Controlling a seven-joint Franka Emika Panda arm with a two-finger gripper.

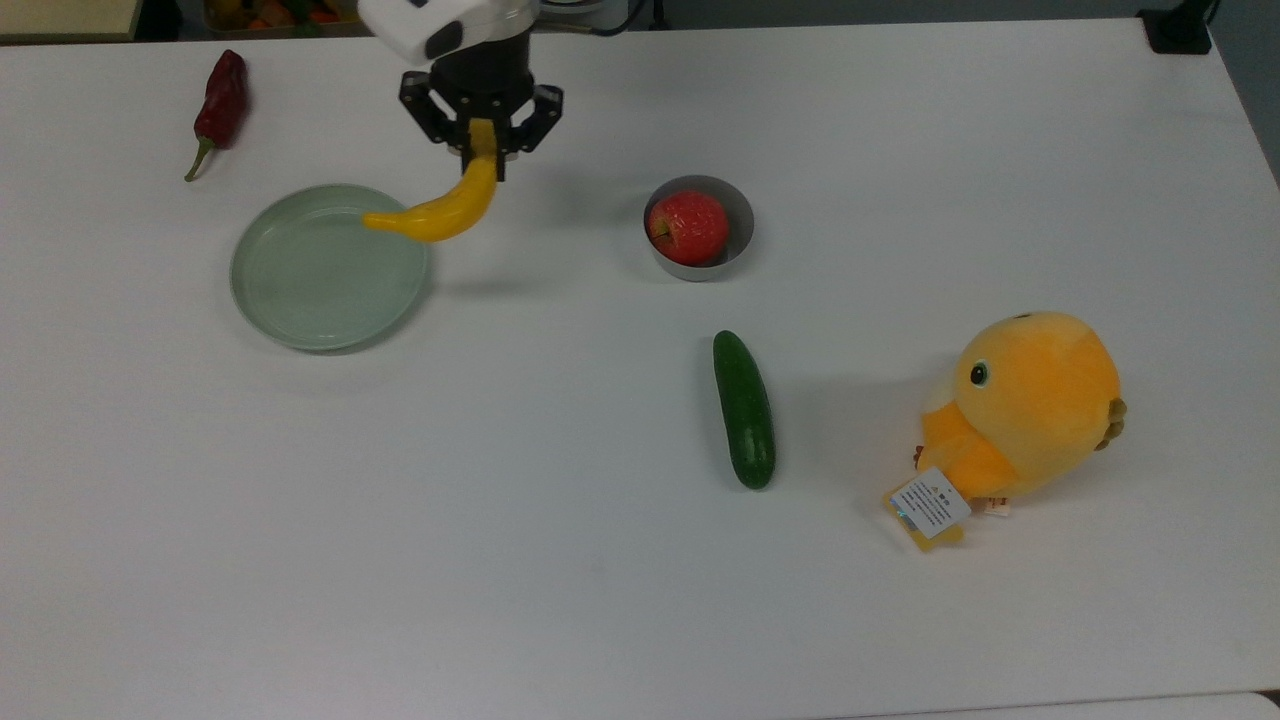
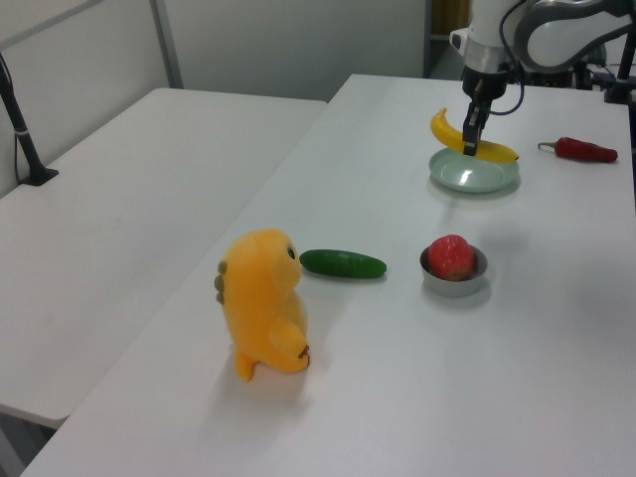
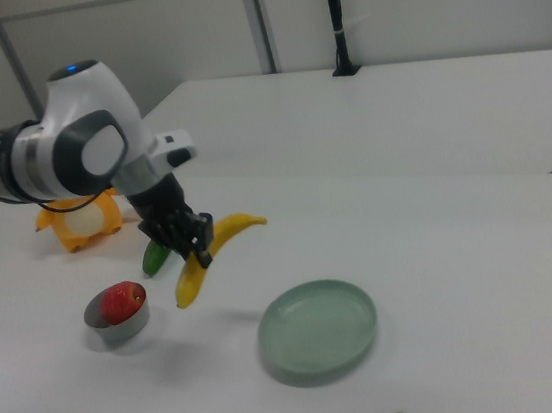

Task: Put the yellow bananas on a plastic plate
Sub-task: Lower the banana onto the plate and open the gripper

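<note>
- Top view: the gripper point(image 1: 481, 140) has its fingers point(image 1: 468, 152) clamped on one end of the yellow bananas point(image 1: 440, 208), held in the air.
- From the fingers, the fruit curves down toward the top view's left, its free tip over the rim of the plastic plate point(image 1: 300, 300).
- Farther off toward the top view's right sit a red apple point(image 1: 688, 226) in a grey bowl point(image 1: 741, 238), then a cucumber point(image 1: 744, 408).

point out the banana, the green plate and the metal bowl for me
banana point(image 1: 440, 215), top view, middle of its curved yellow body
green plate point(image 1: 300, 300), top view, bare floor of the dish
metal bowl point(image 1: 741, 222), top view, inner wall beside the red apple
</note>
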